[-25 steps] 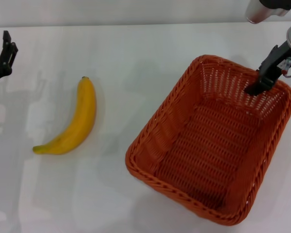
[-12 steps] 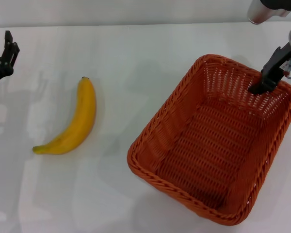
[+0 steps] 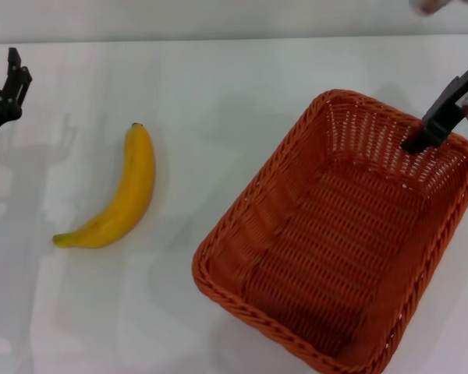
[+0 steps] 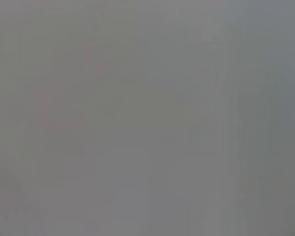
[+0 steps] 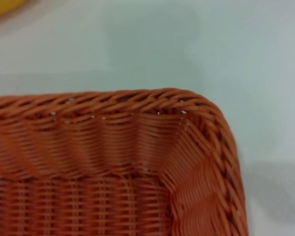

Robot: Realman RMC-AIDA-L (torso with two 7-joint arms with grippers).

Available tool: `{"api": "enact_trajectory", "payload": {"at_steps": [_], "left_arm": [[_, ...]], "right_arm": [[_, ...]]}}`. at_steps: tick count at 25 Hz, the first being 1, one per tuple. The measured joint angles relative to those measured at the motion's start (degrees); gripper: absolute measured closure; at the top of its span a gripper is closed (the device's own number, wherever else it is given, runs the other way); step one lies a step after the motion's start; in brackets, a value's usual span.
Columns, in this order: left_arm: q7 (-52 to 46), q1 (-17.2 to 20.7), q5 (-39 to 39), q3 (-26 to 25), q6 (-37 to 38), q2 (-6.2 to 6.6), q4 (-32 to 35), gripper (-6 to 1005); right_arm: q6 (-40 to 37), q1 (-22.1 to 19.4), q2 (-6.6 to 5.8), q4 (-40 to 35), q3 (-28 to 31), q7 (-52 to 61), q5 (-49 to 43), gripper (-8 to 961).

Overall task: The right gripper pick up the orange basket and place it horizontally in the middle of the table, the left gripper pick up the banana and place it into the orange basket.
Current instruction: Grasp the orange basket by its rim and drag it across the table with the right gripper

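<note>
Orange wicker fills the near right of the head view: the orange basket [image 3: 339, 241], a large rectangular container with a braided rim and open-weave sides, sits at a diagonal, its nearest corner reaching the lower edge of the picture and its far end angled toward the right edge. Its interior holds nothing but the woven floor. Level with the basket's middle and well apart to the left, the banana [image 3: 115, 195] lies flat on the white surface [image 3: 218, 101], curved, with its greenish stem end nearest the camera and its dark tip pointing away.

Farther back, the right end effector [image 3: 418, 140] enters from the upper right; one black finger [image 3: 433, 125] reaches down inside the basket at its far short wall, just below the rim. The second finger is not visible, so whether the end effector is clamped on the wall cannot be told. In the right wrist view, a rounded corner of the basket [image 5: 137, 162] appears close up against the pale surface, with a small yellow patch of the banana [image 5: 2, 6] at the picture's corner.

At the far left edge, the left end effector [image 3: 14, 74] is held beside the surface, well apart from the banana; the state of its fingers cannot be told. The left wrist view shows only uniform grey.
</note>
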Motion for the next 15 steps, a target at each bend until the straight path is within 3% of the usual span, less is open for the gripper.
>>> {"api": "enact_trajectory", "payload": {"at_steps": [7, 15], "left_arm": [[0.03, -0.04, 0.00, 0.00, -0.02, -0.01, 0.17, 152], [0.07, -0.72, 0.10, 0.11, -0.22, -0.01, 0.17, 153]], "right_arm": [[6.84, 1.45, -0.91, 0.85, 7.87, -0.14, 2.25, 740], [9.56, 1.47, -3.90, 6.34, 15.96, 0.61, 7.55, 781]]}}
